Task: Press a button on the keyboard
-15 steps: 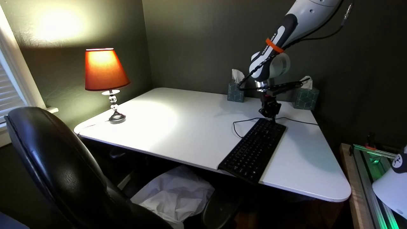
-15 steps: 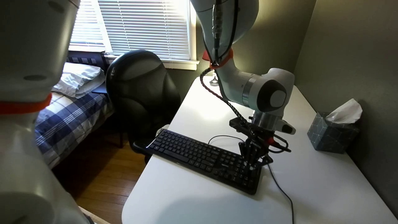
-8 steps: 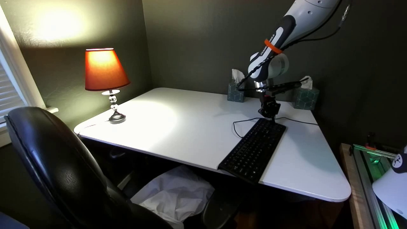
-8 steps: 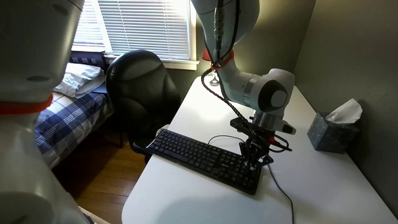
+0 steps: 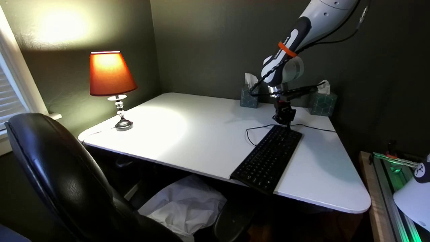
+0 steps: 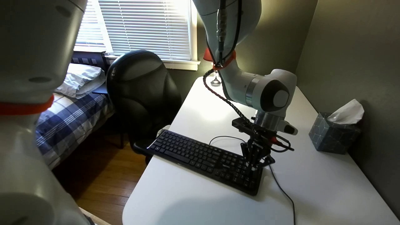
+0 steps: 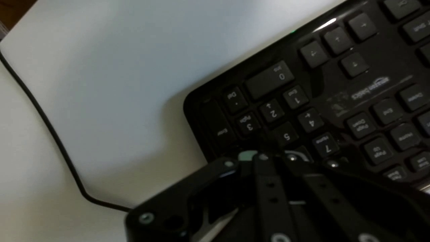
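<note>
pointing down at the number pad (image 7: 272,110) of a long flat black plastic keyboard (image 6: 203,159), the black metal end effector (image 6: 250,168), narrow, perhaps touches it

In an exterior view, the camera looks down from near the black office chair (image 5: 63,171), across the desk (image 5: 201,141) toward the wall corner (image 5: 155,47). In an exterior view, it stands close to a robot arm segment (image 6: 22,90) and faces the window blinds (image 6: 147,28); both share desk, chair and keyboard (image 6: 203,161). The wrist view looks very closely onto the number pad (image 7: 271,111), over the gripper (image 7: 272,155).
</note>
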